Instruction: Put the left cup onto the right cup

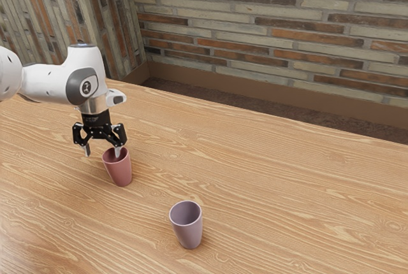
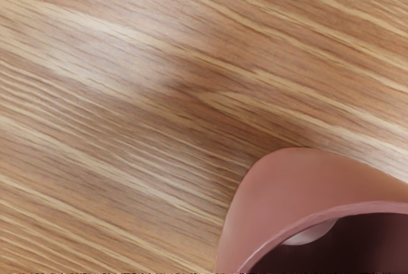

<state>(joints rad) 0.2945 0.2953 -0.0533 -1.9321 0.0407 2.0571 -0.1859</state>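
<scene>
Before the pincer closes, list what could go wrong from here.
1. The pincer hangs open over the wall of the pink cup, with one finger inside. A grip on that thin wall may let the cup tilt or slip when lifted.
2. The purple cup stands upright and loose on the table, so an off-centre set-down could tip it.

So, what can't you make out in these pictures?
Pink cup: wrist view, cut off by the picture's edges.
Purple cup: exterior view, its own wall hides the inside bottom.
Gripper: exterior view, unclear whether one finger is inside the pink cup or behind it.
</scene>
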